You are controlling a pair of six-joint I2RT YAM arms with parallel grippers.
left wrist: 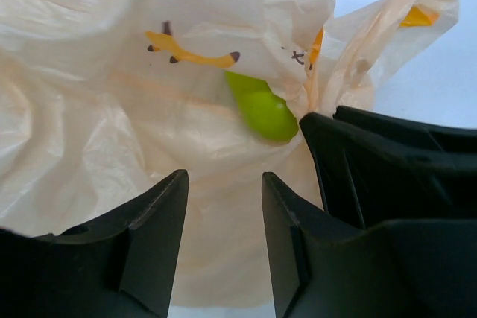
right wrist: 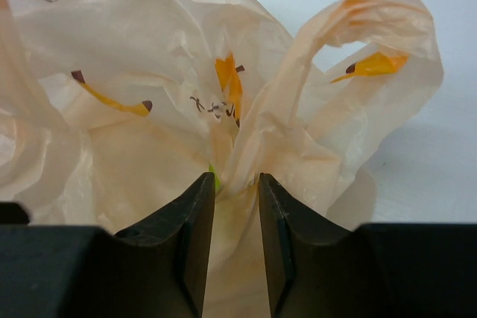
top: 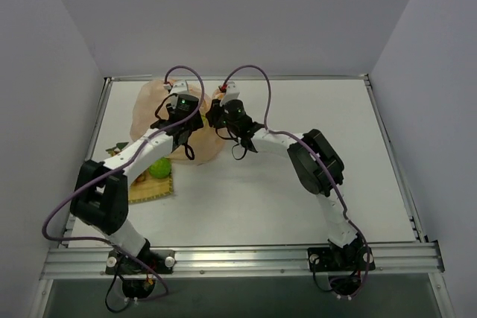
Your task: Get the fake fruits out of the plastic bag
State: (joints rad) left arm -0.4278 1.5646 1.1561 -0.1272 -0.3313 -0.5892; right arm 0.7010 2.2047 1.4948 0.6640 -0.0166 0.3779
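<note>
The plastic bag lies crumpled at the back left of the table, peach with orange marks. Both grippers meet at its right side. My left gripper is open, and bag film lies just beyond its fingertips. A lime-green fake fruit shows through the bag's opening, right beside the right gripper's black body. My right gripper stands a narrow gap open, with a bunched fold of the bag lying between its fingers. A green sliver of fruit peeks past its left finger. Another green fruit rests on the mat.
A yellow woven mat lies at the left, in front of the bag and partly under the left arm. A bag handle loop sticks up to the right. White walls close in the table's back and sides.
</note>
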